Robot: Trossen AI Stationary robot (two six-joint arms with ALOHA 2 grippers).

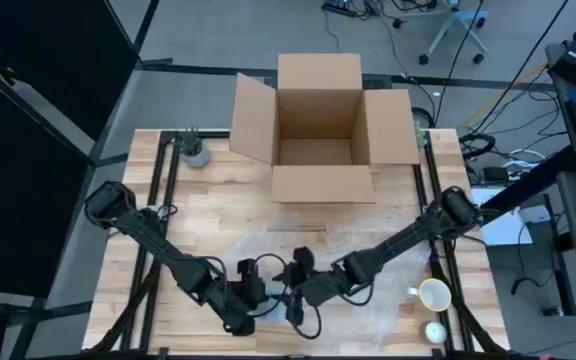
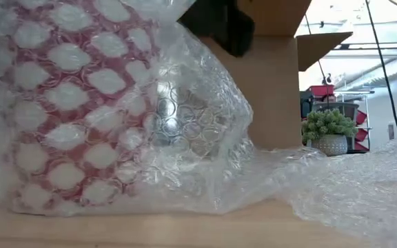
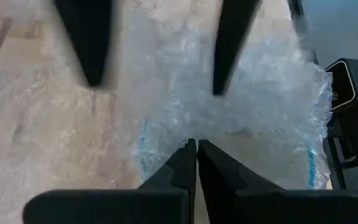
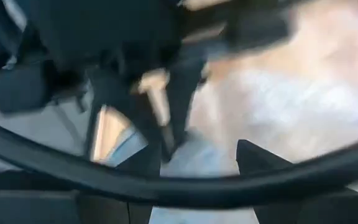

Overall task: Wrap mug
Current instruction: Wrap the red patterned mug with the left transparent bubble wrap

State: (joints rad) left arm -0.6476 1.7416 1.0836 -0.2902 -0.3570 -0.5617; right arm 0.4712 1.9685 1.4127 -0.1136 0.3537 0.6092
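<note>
Your mug (image 2: 81,103) fills the left half of the low view: red with pale patches, standing upright on the table (image 2: 185,231) and swathed in bubble wrap (image 2: 205,131). The wrap spreads on across the lower right of that frame. In the high view the mug itself is hidden under the two arms at lower centre, where the clear sheet (image 1: 268,245) lies on the wood.

Your left pincer (image 1: 251,292) sits at lower centre of the high view, just left of the right one. In its wrist view the two fingers (image 3: 185,168) are pressed together over the wrap (image 3: 253,93), clenched; you cannot tell whether a fold of wrap is caught between them.

Your right pincer (image 1: 298,285) is just beside it, nearly touching. Its wrist view shows the fingertips (image 4: 257,155) apart, released.

Farther out, an open cardboard box (image 1: 318,130) stands at upper centre of the table. A small potted plant (image 1: 194,150) is at the upper left corner. A white mug (image 1: 433,294) and a small white object (image 1: 435,331) lie at lower right.
</note>
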